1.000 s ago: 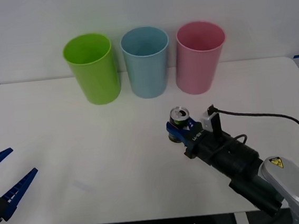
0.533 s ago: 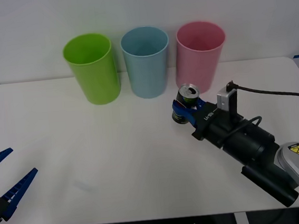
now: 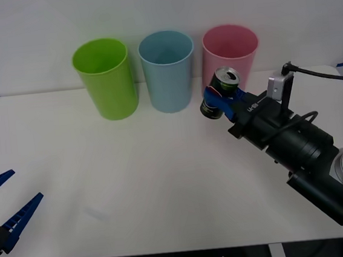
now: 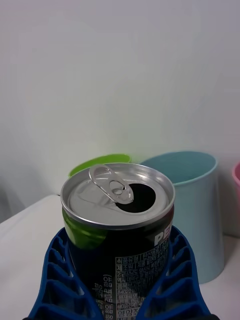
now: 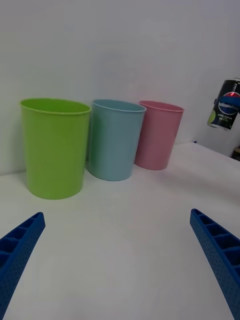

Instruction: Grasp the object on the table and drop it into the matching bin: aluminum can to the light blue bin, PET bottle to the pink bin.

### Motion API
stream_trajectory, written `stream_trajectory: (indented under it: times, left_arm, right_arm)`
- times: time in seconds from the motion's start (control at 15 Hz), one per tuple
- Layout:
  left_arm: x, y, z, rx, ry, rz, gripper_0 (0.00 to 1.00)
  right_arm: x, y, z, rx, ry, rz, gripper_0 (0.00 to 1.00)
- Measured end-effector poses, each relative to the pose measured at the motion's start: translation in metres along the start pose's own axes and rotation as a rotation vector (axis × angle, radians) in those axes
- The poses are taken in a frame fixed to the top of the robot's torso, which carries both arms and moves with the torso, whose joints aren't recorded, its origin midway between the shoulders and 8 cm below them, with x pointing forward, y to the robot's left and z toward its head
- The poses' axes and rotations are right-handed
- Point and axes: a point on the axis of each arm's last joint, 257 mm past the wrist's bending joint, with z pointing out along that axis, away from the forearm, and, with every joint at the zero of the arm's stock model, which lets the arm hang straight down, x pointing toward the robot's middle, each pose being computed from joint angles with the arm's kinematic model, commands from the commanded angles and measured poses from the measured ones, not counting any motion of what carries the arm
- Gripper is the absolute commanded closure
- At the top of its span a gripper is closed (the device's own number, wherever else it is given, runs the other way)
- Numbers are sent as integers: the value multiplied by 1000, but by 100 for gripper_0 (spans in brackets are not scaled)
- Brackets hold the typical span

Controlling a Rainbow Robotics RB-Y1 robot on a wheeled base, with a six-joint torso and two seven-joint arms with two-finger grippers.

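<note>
My right gripper [image 3: 218,98] is shut on the aluminum can [image 3: 221,92], a small dark can with a silver pull-tab top [image 4: 118,192]. It holds the can in the air, tilted, just in front of the pink bin [image 3: 231,62]. The light blue bin [image 3: 167,68] stands to the left of the can, at the back of the white table [image 3: 134,187]. In the right wrist view the blue fingers [image 4: 60,280] clasp the can's sides, with the light blue bin [image 4: 200,200] behind. My left gripper [image 3: 6,211] hangs open at the table's near left corner.
A lime green bin [image 3: 106,77] stands left of the light blue one, all three in a row along the back edge. A black cable [image 3: 327,74] runs from my right wrist. In the left wrist view the can [image 5: 227,105] floats to the right of the pink bin [image 5: 157,132].
My right gripper has lifted the can off the table and carried it back and up toward the bins. The left arm has not moved.
</note>
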Motion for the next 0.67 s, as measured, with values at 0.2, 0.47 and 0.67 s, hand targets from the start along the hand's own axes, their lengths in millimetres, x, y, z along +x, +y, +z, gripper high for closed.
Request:
stream_trajectory:
  times: [0.2, 0.47, 0.67]
  left_arm:
    - [0, 0, 0, 0, 0, 0, 0]
    - [0, 0, 0, 0, 0, 0, 0]
    - [0, 0, 0, 0, 0, 0, 0]
  right_arm:
    - [-26, 0, 11, -26, -28, 10, 100]
    - [-63, -3, 29, -54, -64, -13, 100]
    - [-76, -13, 48, -58, -71, -44, 100]
